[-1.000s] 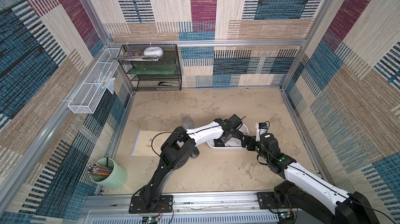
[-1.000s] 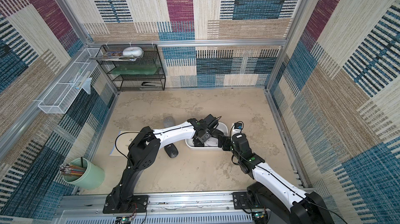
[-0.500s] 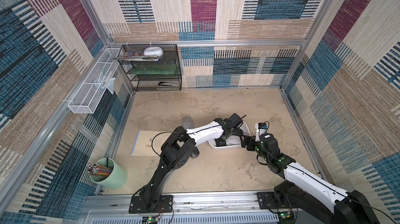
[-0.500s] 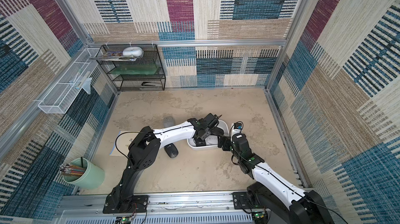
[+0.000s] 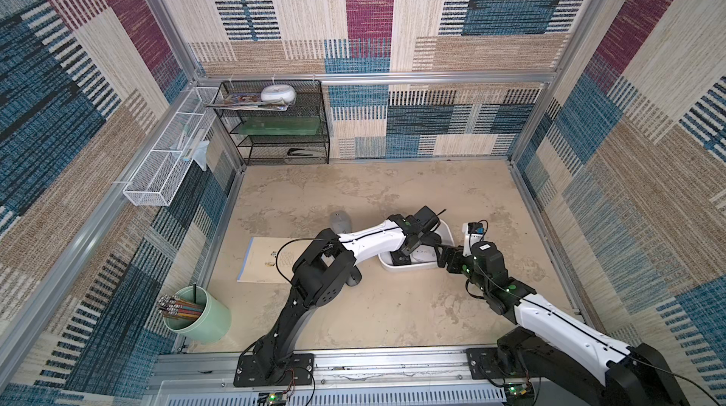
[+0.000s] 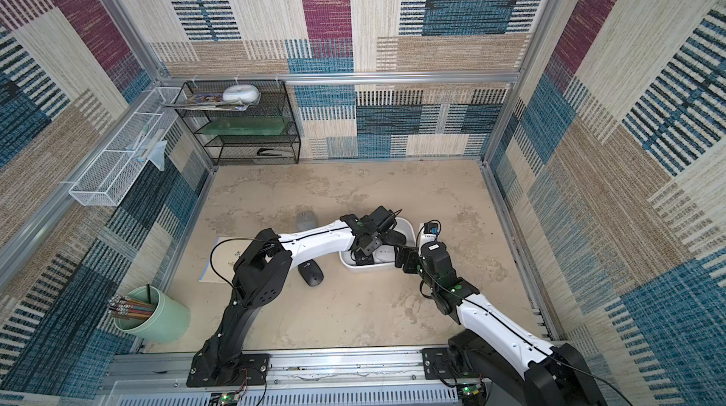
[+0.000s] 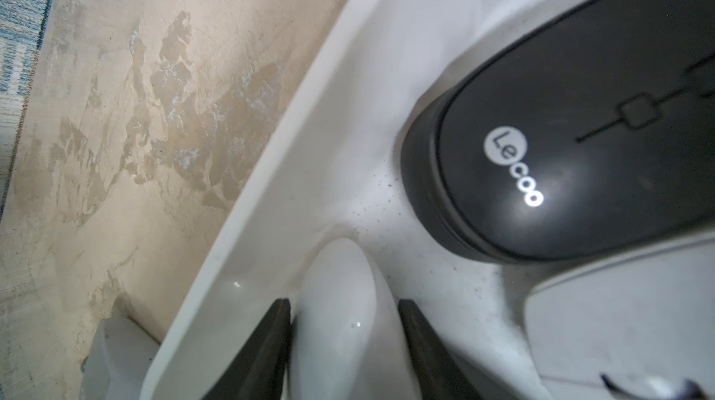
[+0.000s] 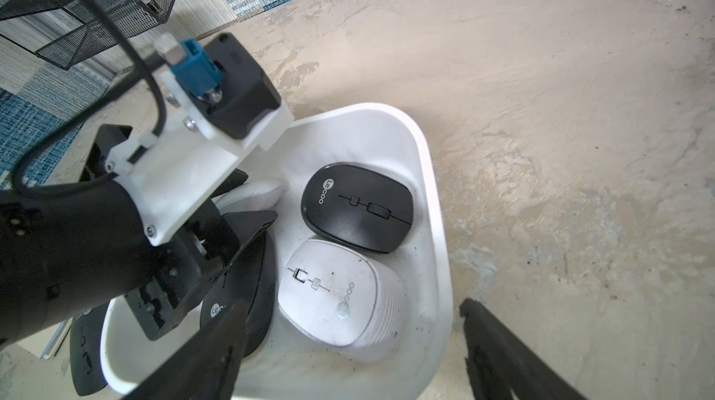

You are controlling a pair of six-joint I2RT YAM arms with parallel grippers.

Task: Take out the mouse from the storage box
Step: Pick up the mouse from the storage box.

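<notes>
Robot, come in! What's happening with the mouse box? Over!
Left gripper astride glossy white mouse inside storage box, grip unclear; mouse not out yet. Right gripper open at box rim. Black mouse close beside, not blocking.

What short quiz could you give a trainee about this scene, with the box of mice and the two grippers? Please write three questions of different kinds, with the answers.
1. True or false: the right gripper is holding a mouse.
2. What sits between the jaws of the left gripper, inside the storage box? A) a glossy white mouse B) a pencil C) a stapler
3. In a top view, how many mice lie on the table outside the box?

Key:
1. False: its jaws are open and hold nothing.
2. A.
3. Two: a grey mouse and a black mouse.
</notes>
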